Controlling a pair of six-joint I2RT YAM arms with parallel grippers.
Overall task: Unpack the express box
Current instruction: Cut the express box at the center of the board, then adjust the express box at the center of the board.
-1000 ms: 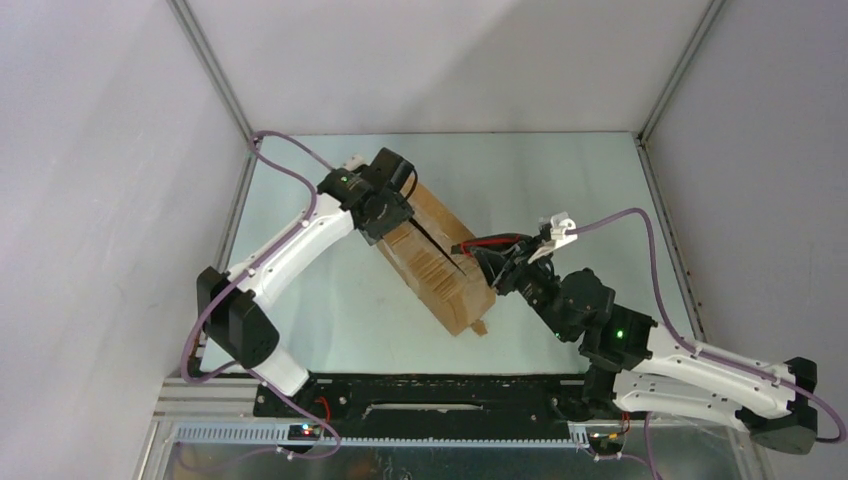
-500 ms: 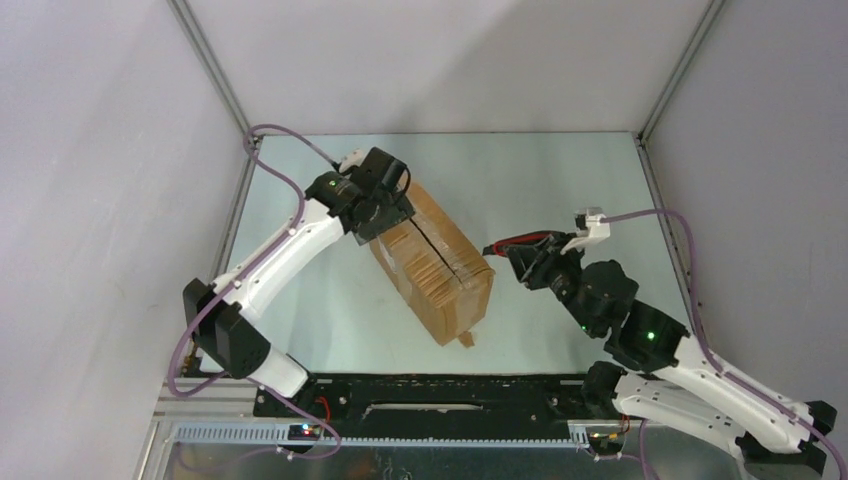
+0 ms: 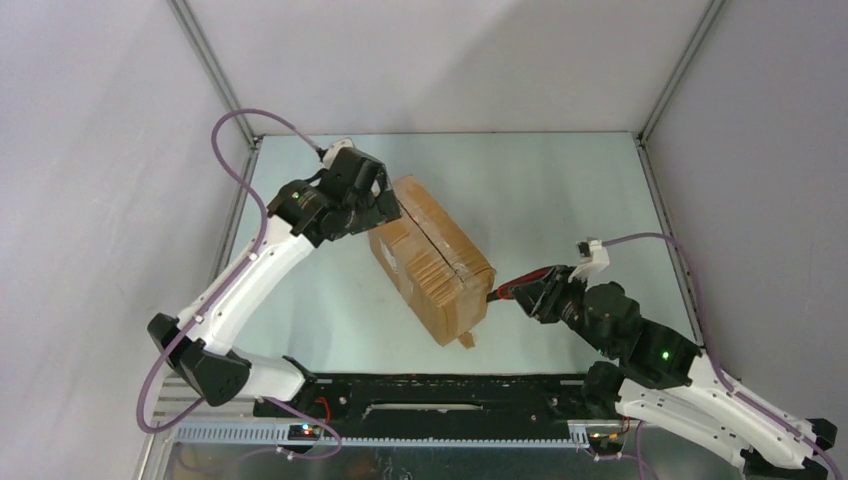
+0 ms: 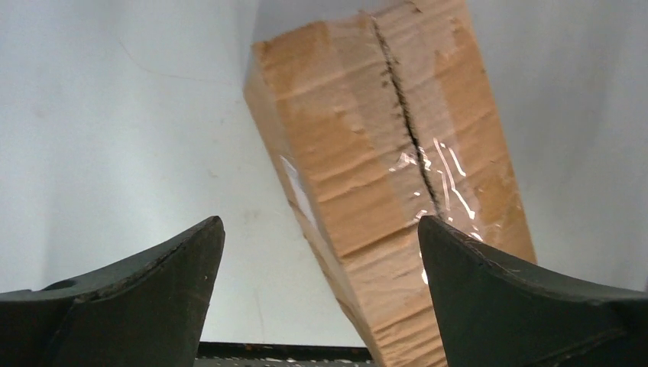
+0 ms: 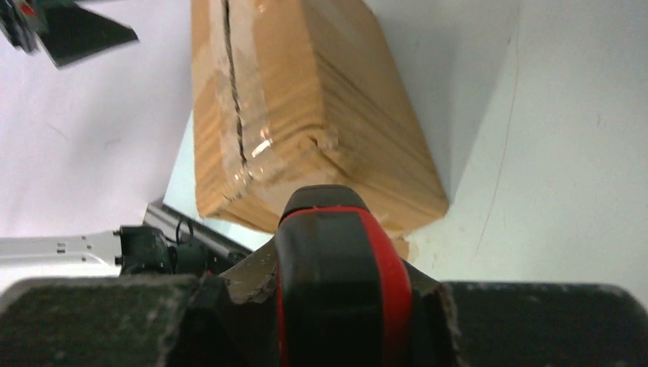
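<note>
The express box (image 3: pixel 432 258) is an oblong brown carton lying at a slant mid-table, with a slit running along its taped top seam (image 4: pixel 405 115). A white label shows on its side (image 4: pixel 298 195). My left gripper (image 3: pixel 385 205) is open and empty at the box's far left end, not touching it. My right gripper (image 3: pixel 525 290) is shut on the red-handled utility knife (image 5: pixel 340 283), held just right of the box's near end (image 5: pixel 306 122). The knife's blade is hidden.
White enclosure walls stand on three sides of the table (image 3: pixel 560 190). The black arm mounting rail (image 3: pixel 420 400) runs along the near edge. A small cardboard scrap (image 3: pixel 466 340) lies by the box's near corner.
My right gripper with the knife has drawn back off the box top, down and right to the box's near end. My left gripper has let go of the box's far end and shifted left.
</note>
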